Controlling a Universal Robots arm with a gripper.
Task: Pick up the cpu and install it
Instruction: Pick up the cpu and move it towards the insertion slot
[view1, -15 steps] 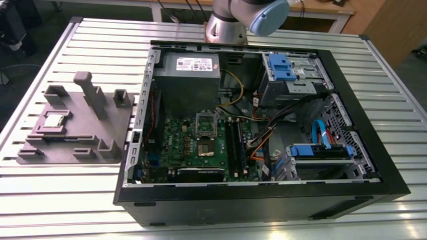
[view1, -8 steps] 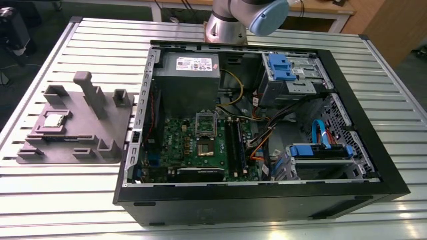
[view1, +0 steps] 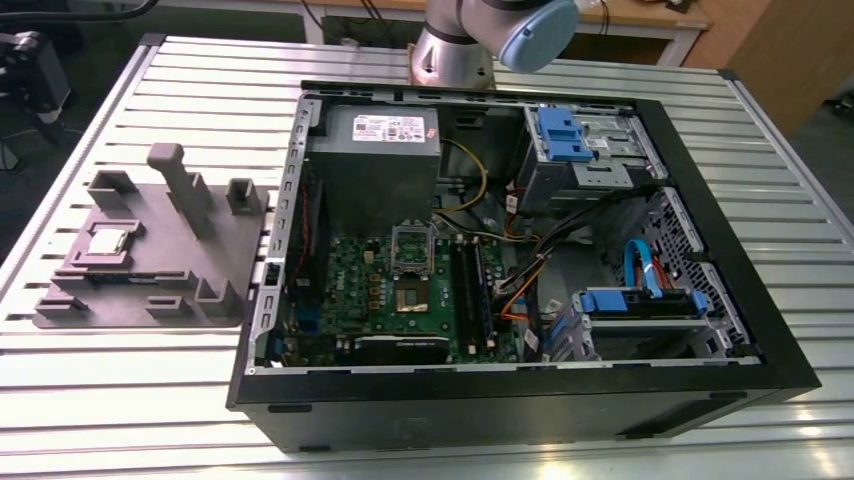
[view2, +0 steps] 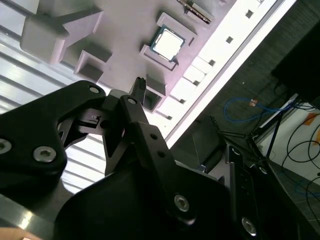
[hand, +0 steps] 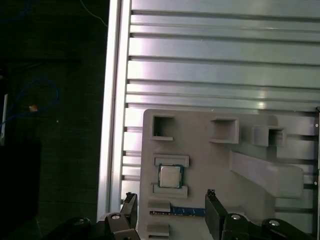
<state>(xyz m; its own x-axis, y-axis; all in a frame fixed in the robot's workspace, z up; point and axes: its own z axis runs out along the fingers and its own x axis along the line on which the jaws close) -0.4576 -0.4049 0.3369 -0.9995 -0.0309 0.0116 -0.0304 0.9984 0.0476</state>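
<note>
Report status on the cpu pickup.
Gripper over grey plastic tray, jaws open, empty. Small square silver-topped cpu seated in tray recess, untouched. Nothing in the way.

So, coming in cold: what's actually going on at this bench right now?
A robot arm is set up to fit a processor into the open computer case. The cpu lies in its recess on the grey holder tray, which sits beside the case on the slatted table. In the first wrist view the gripper hangs over the tray, open and holding nothing. The chip has not been picked up yet.
</note>
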